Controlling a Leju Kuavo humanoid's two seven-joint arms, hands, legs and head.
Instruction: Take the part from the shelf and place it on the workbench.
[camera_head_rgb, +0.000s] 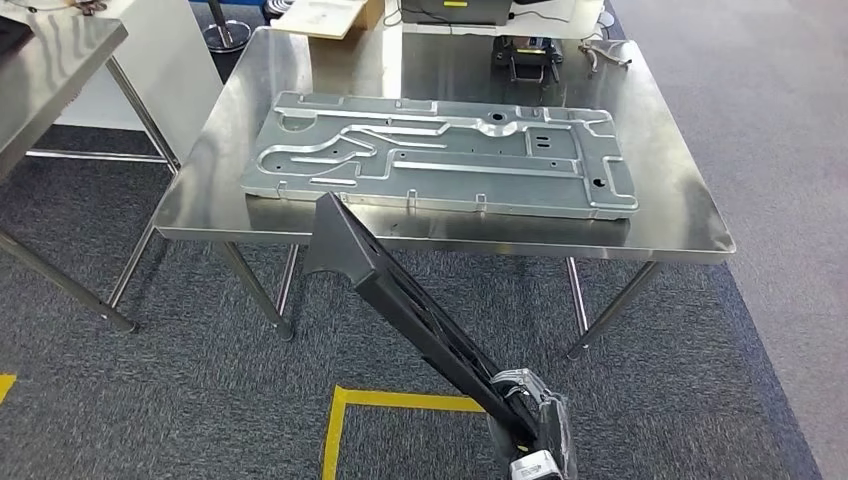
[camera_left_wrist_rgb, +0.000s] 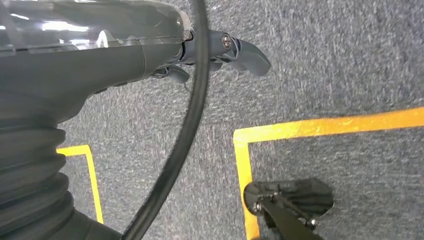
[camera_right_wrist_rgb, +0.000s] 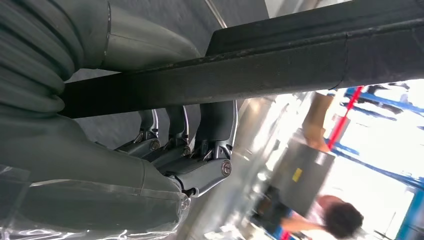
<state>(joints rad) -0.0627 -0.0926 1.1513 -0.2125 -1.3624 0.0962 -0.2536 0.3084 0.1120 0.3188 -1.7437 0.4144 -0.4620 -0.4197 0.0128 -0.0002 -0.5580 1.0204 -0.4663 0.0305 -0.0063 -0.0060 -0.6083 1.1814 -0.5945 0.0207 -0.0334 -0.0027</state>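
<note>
The right robot hand (camera_head_rgb: 528, 425) held the part (camera_head_rgb: 400, 290), a long black bar, by its near end. In the right wrist view its dark fingers (camera_right_wrist_rgb: 172, 127) wrapped around one side of the bar (camera_right_wrist_rgb: 240, 75) while the thick grey thumb lay against the other, so the grip was closed on the part.

From that robot hand the part rose away at a slant, up and to the left in the head view. Its far end, a broad dark flap, stood above the carpet at the near edge of the table (camera_head_rgb: 690, 215), overlapping that edge in the picture; whether it touched the table could not be told.

Beyond the far end of the part lay a large grey pressed metal panel (camera_head_rgb: 440, 155), flat on the steel table and covering less than half of its top. Farther off, at the table's back edge, sat a small black device (camera_head_rgb: 527, 55) and a cardboard piece (camera_head_rgb: 320, 17).

The left robot hand (camera_left_wrist_rgb: 220, 52) hung over the grey carpet (camera_left_wrist_rgb: 325, 60), holding nothing; how far its fingers were curled could not be told. A black cable (camera_left_wrist_rgb: 187, 130) ran past it. Yellow floor tape (camera_left_wrist_rgb: 320, 127) marked a corner on the carpet beneath it, and the same tape (camera_head_rgb: 400, 402) lay just left of the right robot hand.

In the right wrist view a blurred person (camera_right_wrist_rgb: 335, 217) was well beyond the part.
</note>
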